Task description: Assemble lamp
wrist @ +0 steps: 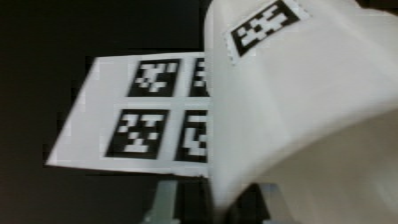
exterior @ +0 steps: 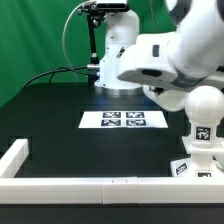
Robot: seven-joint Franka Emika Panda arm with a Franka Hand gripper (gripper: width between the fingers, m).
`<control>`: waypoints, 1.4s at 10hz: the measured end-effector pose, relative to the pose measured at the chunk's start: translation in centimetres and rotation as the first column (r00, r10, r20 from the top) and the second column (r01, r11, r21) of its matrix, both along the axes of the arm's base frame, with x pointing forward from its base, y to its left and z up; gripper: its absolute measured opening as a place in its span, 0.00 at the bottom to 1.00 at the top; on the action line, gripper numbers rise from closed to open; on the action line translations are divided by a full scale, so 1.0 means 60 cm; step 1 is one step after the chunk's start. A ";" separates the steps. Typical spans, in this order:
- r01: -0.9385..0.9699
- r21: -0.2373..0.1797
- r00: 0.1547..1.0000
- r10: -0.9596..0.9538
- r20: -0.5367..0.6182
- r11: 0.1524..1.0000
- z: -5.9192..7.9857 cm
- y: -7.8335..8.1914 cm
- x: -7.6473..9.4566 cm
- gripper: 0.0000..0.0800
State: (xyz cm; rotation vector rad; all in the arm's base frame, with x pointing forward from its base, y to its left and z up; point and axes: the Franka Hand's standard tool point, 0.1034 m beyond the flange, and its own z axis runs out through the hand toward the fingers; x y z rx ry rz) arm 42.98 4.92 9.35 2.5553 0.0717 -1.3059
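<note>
The round white plastic bulb (exterior: 204, 100) sits on the blocky white base (exterior: 199, 160); shade unfitted, gripper's hold hidden.

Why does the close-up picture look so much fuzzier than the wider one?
In the wrist view a white lamp part sits very near the lens, soft and out of focus; the marker board behind is blurry too. In the exterior view the marker board looks sharper, under even light.

Green backdrop (exterior: 40, 30) behind a black table (exterior: 60, 105) — white rail (exterior: 60, 185) along its edge
</note>
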 end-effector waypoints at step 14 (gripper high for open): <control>-0.454 -0.148 0.891 0.445 -0.092 0.879 0.016 -0.035 0.013 0.04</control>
